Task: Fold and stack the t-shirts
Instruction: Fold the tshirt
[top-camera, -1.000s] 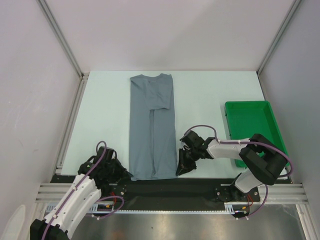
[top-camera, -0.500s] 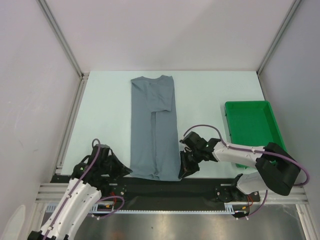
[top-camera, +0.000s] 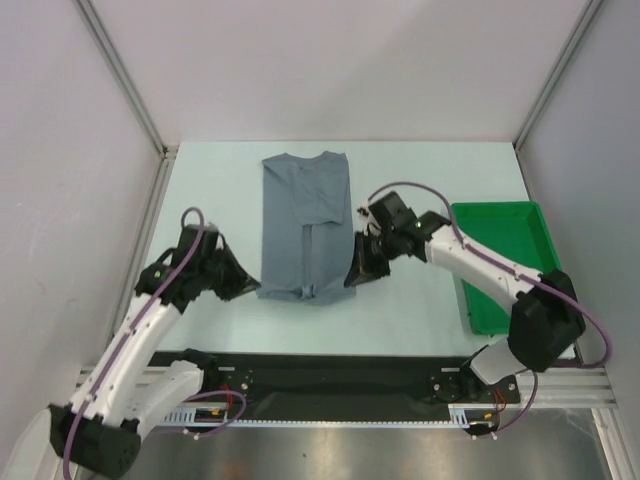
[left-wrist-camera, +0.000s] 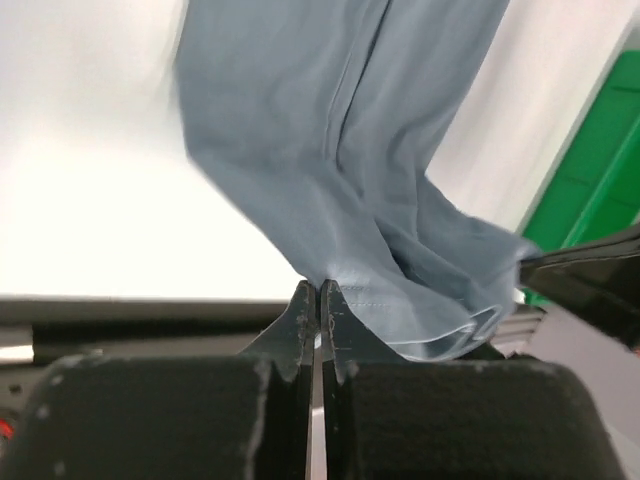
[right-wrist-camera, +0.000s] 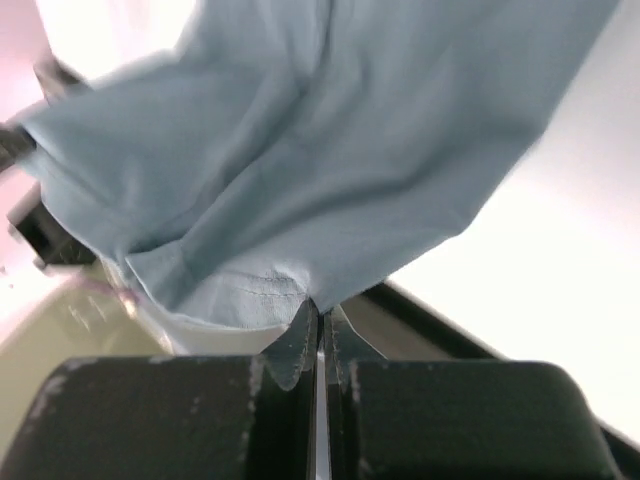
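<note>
One slate blue-grey t-shirt (top-camera: 305, 215) lies as a long narrow strip down the middle of the table, neck end at the far side. Its near hem is lifted off the table between both grippers. My left gripper (top-camera: 250, 287) is shut on the hem's left corner; in the left wrist view the cloth (left-wrist-camera: 340, 180) runs up from the pinched tips (left-wrist-camera: 319, 296). At the hem's right corner my right gripper (top-camera: 354, 276) is shut too, and in the right wrist view the t-shirt (right-wrist-camera: 330, 160) hangs from its tips (right-wrist-camera: 320, 312).
A green plastic tray (top-camera: 505, 255) stands at the right side of the table, beside the right arm. Metal frame rails (top-camera: 140, 250) border the table at left and right. A black strip (top-camera: 340, 372) runs along the near edge.
Both grippers have lifted the shirt's near hem and carried it away from the near edge toward the far side. The right gripper finished shutting on its corner.
</note>
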